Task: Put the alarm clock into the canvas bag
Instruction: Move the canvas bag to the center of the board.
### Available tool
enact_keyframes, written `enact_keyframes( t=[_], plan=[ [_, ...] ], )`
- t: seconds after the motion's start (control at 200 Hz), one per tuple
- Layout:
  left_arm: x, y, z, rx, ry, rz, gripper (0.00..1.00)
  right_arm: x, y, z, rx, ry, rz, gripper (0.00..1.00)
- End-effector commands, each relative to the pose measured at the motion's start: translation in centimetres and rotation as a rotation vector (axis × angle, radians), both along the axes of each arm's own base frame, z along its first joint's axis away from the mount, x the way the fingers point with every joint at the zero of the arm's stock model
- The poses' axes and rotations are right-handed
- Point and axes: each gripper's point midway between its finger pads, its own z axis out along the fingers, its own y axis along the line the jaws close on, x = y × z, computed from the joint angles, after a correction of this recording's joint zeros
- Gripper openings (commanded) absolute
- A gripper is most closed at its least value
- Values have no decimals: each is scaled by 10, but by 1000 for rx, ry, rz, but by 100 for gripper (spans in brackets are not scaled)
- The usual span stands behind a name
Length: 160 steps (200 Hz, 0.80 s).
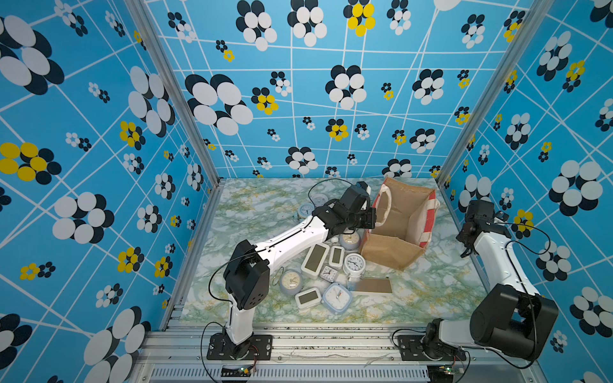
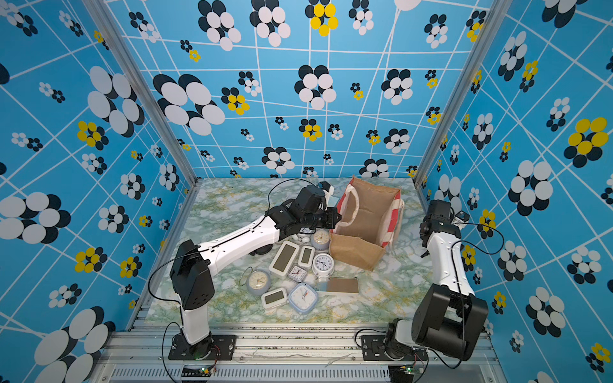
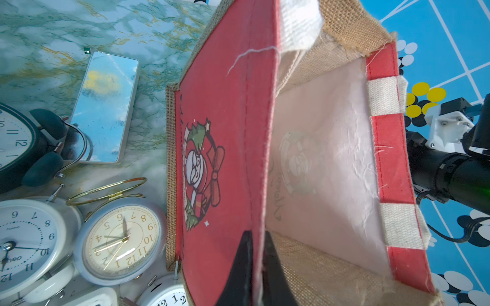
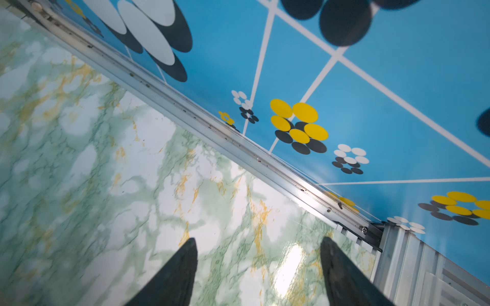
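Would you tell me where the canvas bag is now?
In both top views the canvas bag stands open at the back right of the table, behind the pile of alarm clocks, its red panel's rim pinched by the left tool.

The cream-faced clock [image 3: 120,239] carries gold numerals 1 to 12. The white clock [image 3: 23,243] beside it shows black 6 to 12; its small print is too blurred to read. The dark-rimmed clock [image 3: 13,137] shows 11, 12 and 1. Faint script shows through the lining of the canvas bag [image 3: 278,209], but it cannot be read.
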Motion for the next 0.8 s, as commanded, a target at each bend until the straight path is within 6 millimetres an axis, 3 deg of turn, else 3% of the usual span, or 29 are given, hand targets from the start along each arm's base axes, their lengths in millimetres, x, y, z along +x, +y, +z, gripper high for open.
enact_keyframes(
  t=[0.0,0.075,0.18,0.305,0.4,0.48,0.605,0.675,0.795],
  plan=[
    [8,16,17,-29,-23,50,0,-4,-11,-15,30,6,-62,75],
    [6,12,16,-40,-13,28,0,7,0,-20,101,-33,4,72],
    [0,-4,13,-76,24,-35,0,31,32,-15,258,-141,160,68],
    [-5,-23,18,-139,49,-88,0,46,71,11,418,-260,306,65],
    [-6,-31,20,-157,67,-104,0,50,98,46,480,-356,421,64],
    [-8,-37,19,-180,87,-113,9,49,116,82,485,-450,503,63],
    [-12,-46,21,-226,127,-134,35,45,143,134,486,-570,621,63],
    [-17,-49,23,-242,140,-154,42,48,165,152,523,-599,704,63],
    [-27,-53,28,-256,145,-190,53,58,202,156,627,-568,827,63]
  ],
)
